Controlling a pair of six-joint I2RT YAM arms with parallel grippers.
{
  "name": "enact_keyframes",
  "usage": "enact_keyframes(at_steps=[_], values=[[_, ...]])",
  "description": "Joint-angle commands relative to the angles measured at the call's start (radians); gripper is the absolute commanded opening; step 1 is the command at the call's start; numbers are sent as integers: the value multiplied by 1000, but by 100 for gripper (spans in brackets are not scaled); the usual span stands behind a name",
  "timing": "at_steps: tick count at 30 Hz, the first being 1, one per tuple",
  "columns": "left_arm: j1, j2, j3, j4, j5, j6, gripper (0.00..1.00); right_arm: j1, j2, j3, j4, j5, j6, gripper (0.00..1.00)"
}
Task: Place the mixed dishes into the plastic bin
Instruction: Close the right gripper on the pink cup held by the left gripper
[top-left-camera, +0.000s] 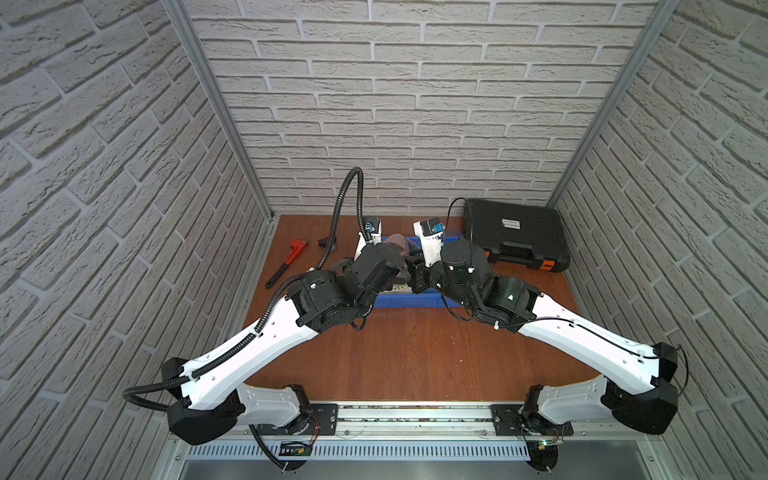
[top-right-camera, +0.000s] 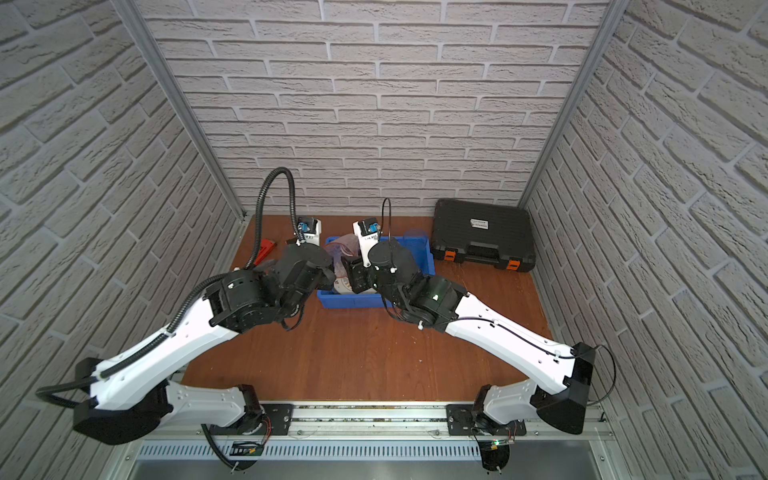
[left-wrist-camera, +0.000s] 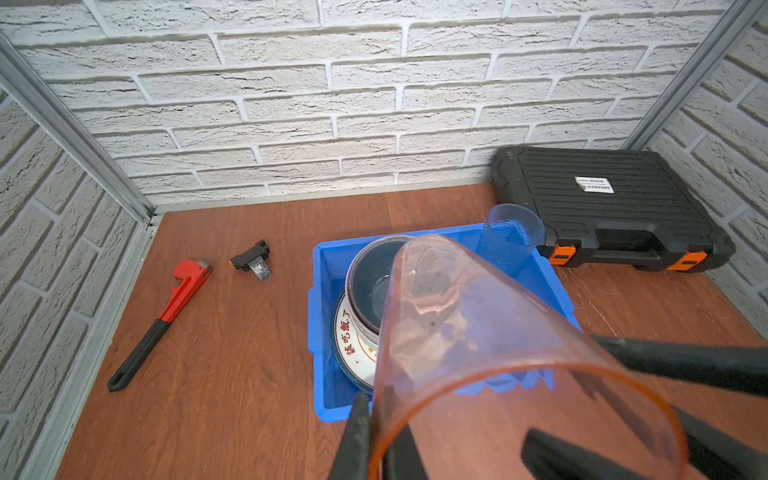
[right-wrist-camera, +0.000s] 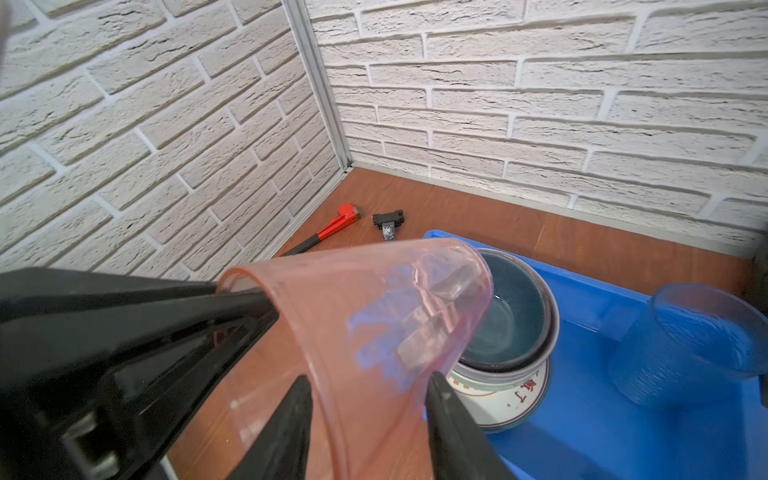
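The left claw (left-wrist-camera: 374, 415) is clamped on the rim of the pink tumbler (left-wrist-camera: 469, 332), one finger outside the wall and one inside. It holds the tumbler tilted in the air, mouth toward the claw and base out over the blue bin (left-wrist-camera: 328, 257). The right claw (right-wrist-camera: 368, 380) meets the same tumbler from the 3 o'clock side. Its fingers stand apart at the tumbler's side, and I cannot tell whether they press on it. The bin sits on the table (top-left-camera: 415, 357) at 12 o'clock from the table's middle. Inside it, toward 9 o'clock, a dark blue bowl (left-wrist-camera: 370, 278) is nested in a paler bowl (right-wrist-camera: 490, 374) on a teal-rimmed white plate (left-wrist-camera: 353, 345) with red characters. A blue tumbler (left-wrist-camera: 509, 241) stands upright in the bin's 1 o'clock corner. The red wrench (left-wrist-camera: 166, 316) lies at 10 o'clock with a small black part (left-wrist-camera: 251, 259) near its head, not touching it, and the black tool case (top-left-camera: 515, 237) lies at 2 o'clock
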Motion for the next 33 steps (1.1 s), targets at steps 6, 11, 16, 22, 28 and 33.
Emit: enact_keyframes(at_steps=[6,11,16,22,28,33], values=[[-55,8,-10,148,-23,7,0,4,44,25,21,102,20,38],[-72,15,-11,169,24,12,0,4,45,25,5,137,37,31],[-72,13,-25,193,107,16,0,5,36,21,-18,147,55,19],[-73,0,-56,257,215,25,7,4,10,8,-26,149,74,9],[-72,-4,-59,272,296,36,17,4,0,26,-47,145,78,6],[-72,-15,-65,265,347,18,22,4,-19,30,-71,151,88,6]])
